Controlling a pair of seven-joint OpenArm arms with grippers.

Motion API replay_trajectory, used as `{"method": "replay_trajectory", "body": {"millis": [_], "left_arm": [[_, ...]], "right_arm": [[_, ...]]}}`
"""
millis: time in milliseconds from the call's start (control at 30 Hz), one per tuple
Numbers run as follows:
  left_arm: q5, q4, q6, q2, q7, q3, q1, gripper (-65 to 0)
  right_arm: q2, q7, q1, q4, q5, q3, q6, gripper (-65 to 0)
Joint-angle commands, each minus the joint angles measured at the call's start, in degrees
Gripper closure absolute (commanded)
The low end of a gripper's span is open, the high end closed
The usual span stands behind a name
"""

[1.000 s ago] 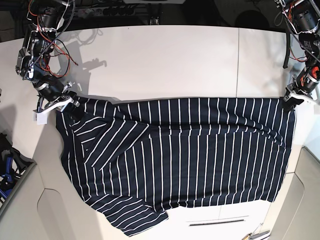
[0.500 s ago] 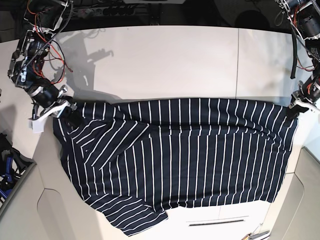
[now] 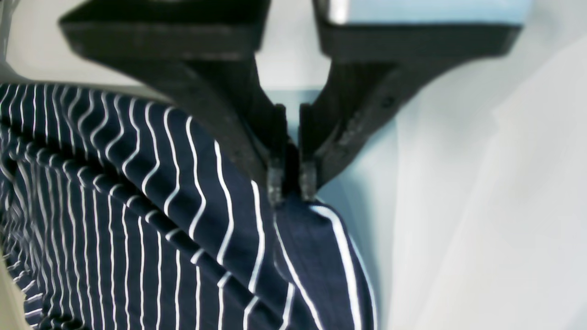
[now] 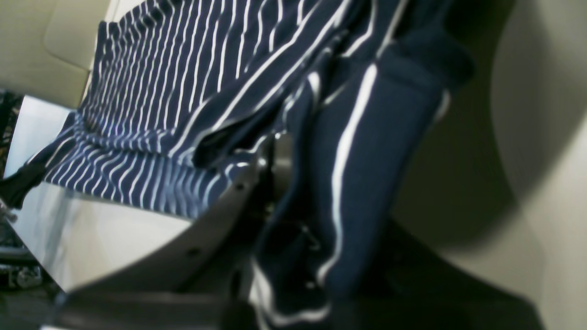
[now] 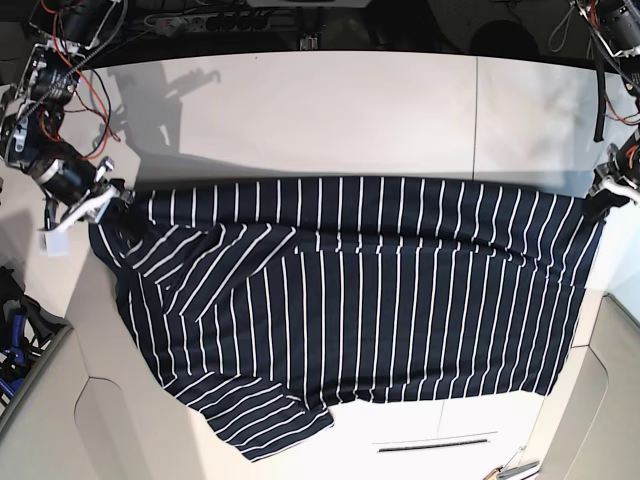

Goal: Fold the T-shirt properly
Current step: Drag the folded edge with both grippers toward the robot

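The navy T-shirt [image 5: 350, 300] with thin white stripes lies stretched wide across the white table [image 5: 330, 110], its lower part resting near the front edge. My left gripper [image 5: 603, 194] is at the base view's right, shut on the shirt's corner; the left wrist view shows its jaws [image 3: 291, 183] pinched on the striped cloth [image 3: 137, 206]. My right gripper [image 5: 105, 200] is at the base view's left, shut on the other corner; the right wrist view shows bunched cloth [image 4: 348, 160] held in it. One sleeve [image 5: 270, 430] lies at the lower left.
The table's far half is bare white surface. A beige surround [image 5: 100, 420] borders the table at front left and right. A dark bin with blue items [image 5: 15, 345] sits at the far left edge. Cables [image 5: 200, 20] run along the back.
Both grippers have moved outward and a little toward the back, pulling the shirt's top edge wider and straighter. The folds near the left corner have flattened somewhat.
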Motion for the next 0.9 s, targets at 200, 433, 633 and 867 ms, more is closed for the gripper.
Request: {"method": "replay_trajectory", "body": {"millis": [200, 433, 633, 867], "left_arm": [[-12.37, 1.05, -0.91, -1.40, 6.21, -4.33, 3.74, 0.0], [-18.34, 1.07, -0.91, -1.40, 8.33, -5.88, 9.11, 0.0], [-20.85, 1.07, -0.91, -1.09, 8.94, -5.88, 12.83, 0.0], [-22.40, 1.07, -0.91, -1.09, 11.37, -5.88, 13.68, 0.0]], "right_arm": [[1.27, 0.70, -4.96, 1.55, 4.94, 3.54, 0.39, 0.0], [1.27, -0.04, -8.94, 3.19, 7.28, 5.57, 1.25, 0.0], [1.27, -0.37, -12.90, 7.02, 7.28, 5.60, 1.25, 0.0], [1.29, -1.03, -15.72, 9.25, 7.26, 5.60, 1.22, 0.0]]}}
